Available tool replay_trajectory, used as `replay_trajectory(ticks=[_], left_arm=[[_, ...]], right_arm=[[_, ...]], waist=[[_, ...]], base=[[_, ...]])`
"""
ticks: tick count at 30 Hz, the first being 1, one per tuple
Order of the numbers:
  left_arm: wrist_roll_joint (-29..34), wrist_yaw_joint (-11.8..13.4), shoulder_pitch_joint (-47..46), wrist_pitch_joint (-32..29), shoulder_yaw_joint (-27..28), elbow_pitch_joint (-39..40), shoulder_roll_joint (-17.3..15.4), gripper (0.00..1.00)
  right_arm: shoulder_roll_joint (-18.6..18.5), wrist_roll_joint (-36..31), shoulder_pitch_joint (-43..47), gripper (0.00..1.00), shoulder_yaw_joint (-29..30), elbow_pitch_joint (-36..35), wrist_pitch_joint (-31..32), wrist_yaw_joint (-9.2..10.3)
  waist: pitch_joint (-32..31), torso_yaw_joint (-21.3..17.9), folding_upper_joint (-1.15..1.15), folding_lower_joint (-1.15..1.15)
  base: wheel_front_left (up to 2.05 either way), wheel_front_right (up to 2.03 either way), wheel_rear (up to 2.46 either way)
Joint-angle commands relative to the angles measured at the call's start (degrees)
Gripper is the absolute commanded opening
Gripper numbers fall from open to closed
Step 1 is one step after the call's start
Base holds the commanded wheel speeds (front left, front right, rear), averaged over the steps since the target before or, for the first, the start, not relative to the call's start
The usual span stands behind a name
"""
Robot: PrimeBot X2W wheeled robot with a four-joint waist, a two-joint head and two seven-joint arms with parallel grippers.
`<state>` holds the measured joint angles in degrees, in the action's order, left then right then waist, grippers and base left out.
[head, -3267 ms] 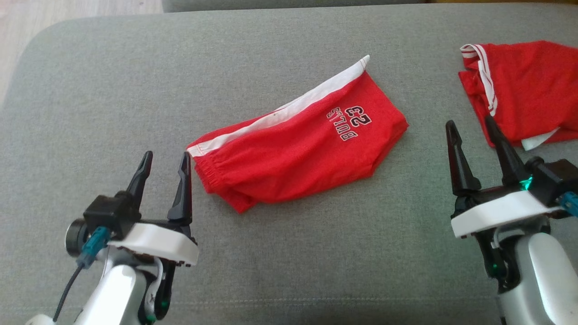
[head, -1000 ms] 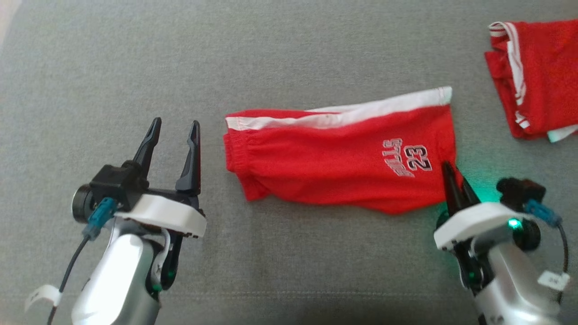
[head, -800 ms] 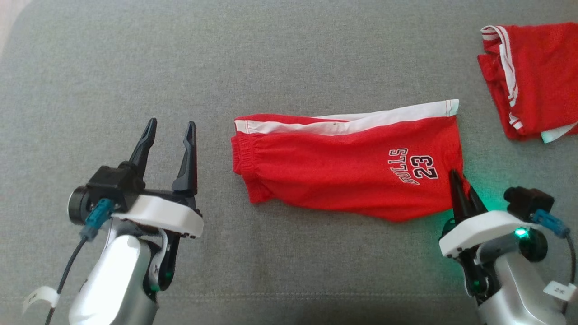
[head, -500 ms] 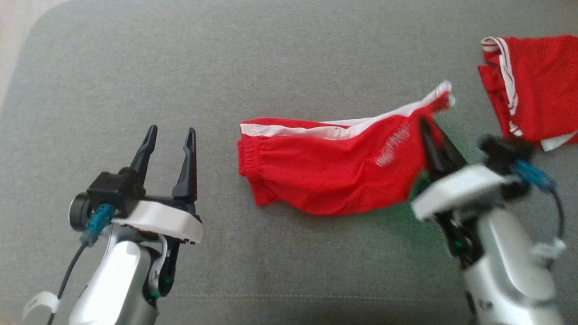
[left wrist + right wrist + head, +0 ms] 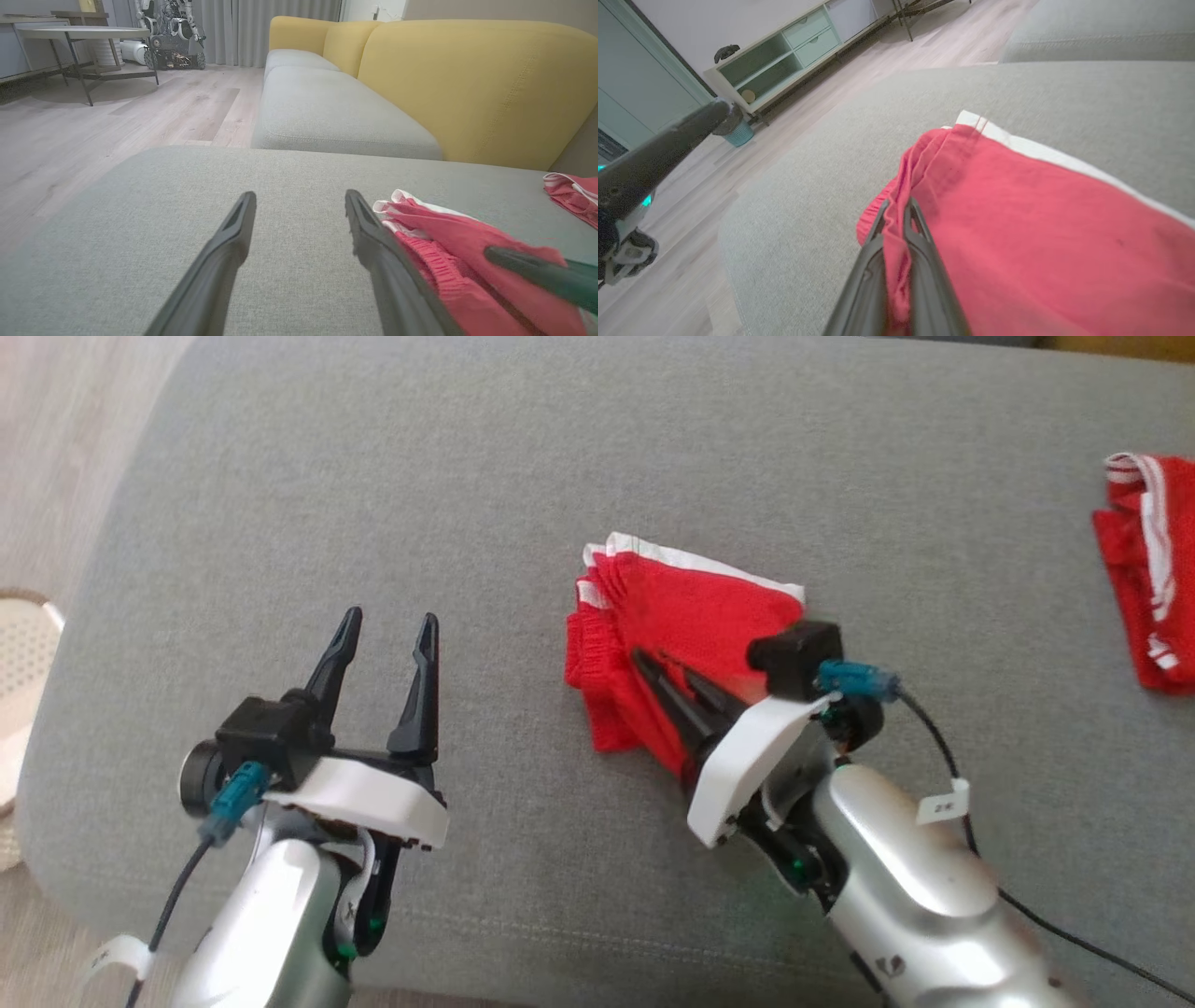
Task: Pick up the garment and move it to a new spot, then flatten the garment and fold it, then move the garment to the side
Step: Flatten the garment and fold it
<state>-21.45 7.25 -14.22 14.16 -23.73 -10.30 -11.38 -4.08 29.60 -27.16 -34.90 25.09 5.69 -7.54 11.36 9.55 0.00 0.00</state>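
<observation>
The red mesh shorts with a white side stripe point(image 5: 686, 602) lie bunched and doubled over near the middle of the grey woven sofa cushion point(image 5: 560, 448), the elastic waistband at their left end and the white stripe along the far edge. The right claw point(image 5: 665, 667) lies over the near part of the shorts, fingers pointing toward the waistband. In the right wrist view the shorts point(image 5: 1017, 210) spread up and to the right of the right claw point(image 5: 898, 205), whose two dark fingers are pressed together with a raised ridge of red cloth pinched between them.

The left claw point(image 5: 390, 616) stands just to the left of the shorts, apart from them, with its fingers spread wide and nothing between them. In the left wrist view the left claw point(image 5: 301, 196) hangs above bare cushion, and the shorts point(image 5: 448, 233) sit just beyond its right finger.

A second red garment with white trim point(image 5: 1144, 597) lies well apart at the cushion's right edge. Behind the cushion rise a yellow sofa back point(image 5: 467, 84) and pale wood flooring point(image 5: 93, 130).
</observation>
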Motion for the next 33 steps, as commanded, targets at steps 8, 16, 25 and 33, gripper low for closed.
replay_trajectory(ticks=[8, 16, 25, 33], left_arm=[[0.0, -0.1, -3.0, 0.7, 2.6, 1.2, -0.8, 1.0], [0.2, 0.2, -2.4, 0.8, 3.5, 1.2, -1.5, 1.0], [0.5, 0.8, -1.0, 0.5, 3.7, 1.8, -3.0, 1.0], [0.7, 1.7, 0.7, -0.9, 4.1, 3.3, -5.1, 1.0]], right_arm=[[1.2, 4.6, -5.7, 1.0, -7.8, 0.9, -6.7, 0.05], [0.2, 1.4, -5.9, 1.0, -1.0, -3.8, -12.4, 0.05], [-4.7, -6.7, 2.8, 1.0, 18.8, -9.5, -10.9, 0.05], [-3.9, -13.9, 14.0, 1.0, 33.5, -18.7, -5.8, 0.05]], waist=[[2.1, -0.3, 0.0, 0.0], [1.1, -3.2, 0.0, 0.0], [-0.5, -5.9, 0.0, 0.0], [-1.5, -8.0, 0.0, 0.0]], base=[[0.0, 0.0, 0.0], [0.0, 0.0, 0.0], [0.0, 0.0, 0.0], [0.0, 0.0, 0.0]])
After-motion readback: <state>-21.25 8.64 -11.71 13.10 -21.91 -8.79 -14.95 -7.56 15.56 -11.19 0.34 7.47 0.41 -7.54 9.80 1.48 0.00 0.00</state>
